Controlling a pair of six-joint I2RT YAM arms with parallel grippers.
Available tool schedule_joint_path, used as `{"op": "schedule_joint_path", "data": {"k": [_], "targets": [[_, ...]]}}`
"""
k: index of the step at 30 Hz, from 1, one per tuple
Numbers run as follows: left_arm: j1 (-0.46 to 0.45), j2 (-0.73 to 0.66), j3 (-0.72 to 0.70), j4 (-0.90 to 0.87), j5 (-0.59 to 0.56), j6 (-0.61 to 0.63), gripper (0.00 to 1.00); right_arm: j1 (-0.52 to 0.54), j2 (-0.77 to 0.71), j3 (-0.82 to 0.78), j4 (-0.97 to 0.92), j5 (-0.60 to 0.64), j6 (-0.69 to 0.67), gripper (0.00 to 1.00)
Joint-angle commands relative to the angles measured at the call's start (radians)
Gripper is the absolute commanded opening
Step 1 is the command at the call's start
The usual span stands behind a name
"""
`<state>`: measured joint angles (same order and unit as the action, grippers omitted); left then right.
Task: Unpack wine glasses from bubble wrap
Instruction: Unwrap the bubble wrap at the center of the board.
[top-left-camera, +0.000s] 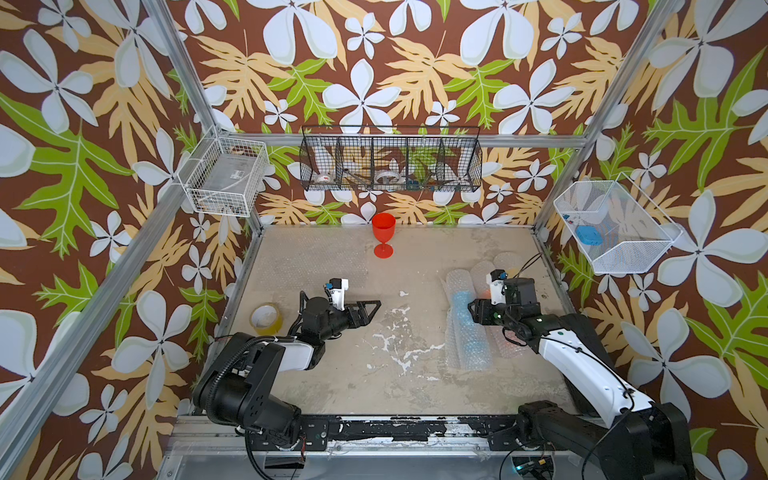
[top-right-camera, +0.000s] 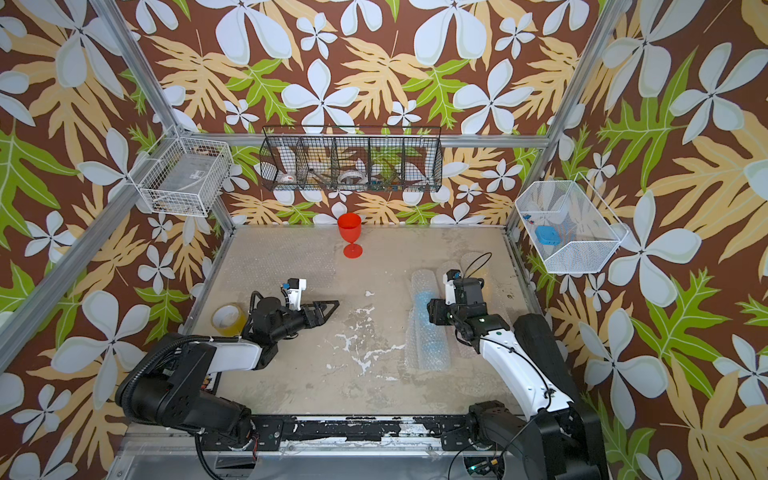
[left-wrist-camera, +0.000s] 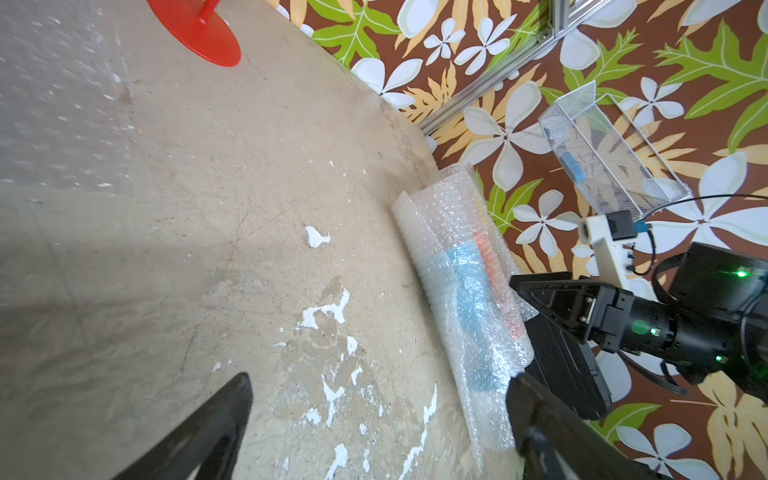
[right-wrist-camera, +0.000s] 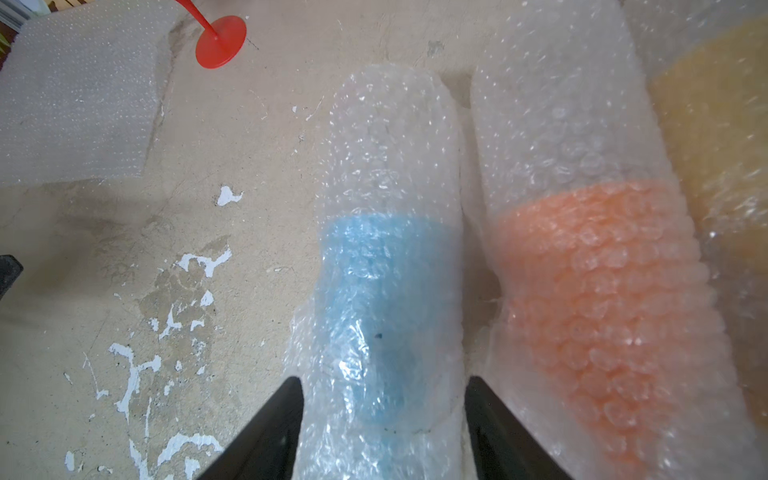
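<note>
At 3 o'clock on the desk (top-left-camera: 332, 374), three rolls of bubble wrap (right-wrist-camera: 395, 137) are laid side by side. A goblet is seen paled through each: the light blue goblet (right-wrist-camera: 386, 291) nearest the desk's middle, the orange goblet (right-wrist-camera: 602, 291) just beside it, and the yellow goblet (right-wrist-camera: 715, 145) outermost. The red goblet (top-left-camera: 383, 232) is stood upright and bare at 12 o'clock, and a flat sheet (top-left-camera: 307, 257) is spread at 11 o'clock. One glass of four is therefore judged done, and the second is judged to be in hand.

The right pincer (right-wrist-camera: 383, 379) is held over the blue roll with its jaws parted, one on each side of the tube. The wrap between them is not seen to be squeezed, and whether the tips touch it cannot be told. The left pincer (top-left-camera: 371, 313) is spread wide and empty above bare desk, on the 9 o'clock side of centre, well apart from the rolls.

Next, a firm hold on the blue roll is called for, and a free edge of its wrap has to be found; a loose flap is shown along its 9 o'clock side. The roll is probably best brought toward the centre, where the edge can be peeled by the left pincer. Care is needed that the neighbouring roll is not dragged along.
</note>
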<state>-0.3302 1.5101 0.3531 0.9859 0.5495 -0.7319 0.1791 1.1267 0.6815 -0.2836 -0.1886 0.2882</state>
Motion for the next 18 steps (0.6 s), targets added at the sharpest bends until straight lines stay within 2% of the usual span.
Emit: {"op": "schedule_joint_path", "data": {"k": [1, 6, 12, 15, 18], "targets": [[-0.014, 0.042, 0.004, 0.155, 0.079, -0.059, 0.97, 0.0, -0.001, -0.014, 0.036, -0.013, 0.02, 0.7], [-0.018, 0.164, -0.006, 0.352, 0.156, -0.151, 0.95, 0.0, 0.014, -0.011, 0.036, -0.009, 0.018, 0.72], [-0.018, 0.312, -0.02, 0.61, 0.185, -0.299, 0.95, 0.002, 0.057, -0.005, 0.047, -0.013, 0.016, 0.73], [-0.018, 0.354, -0.018, 0.637, 0.191, -0.322, 0.95, 0.004, 0.077, -0.003, 0.059, -0.017, 0.014, 0.73], [-0.019, 0.338, -0.032, 0.6, 0.166, -0.305, 0.95, 0.011, 0.104, 0.0, 0.07, -0.019, 0.019, 0.73]]}}
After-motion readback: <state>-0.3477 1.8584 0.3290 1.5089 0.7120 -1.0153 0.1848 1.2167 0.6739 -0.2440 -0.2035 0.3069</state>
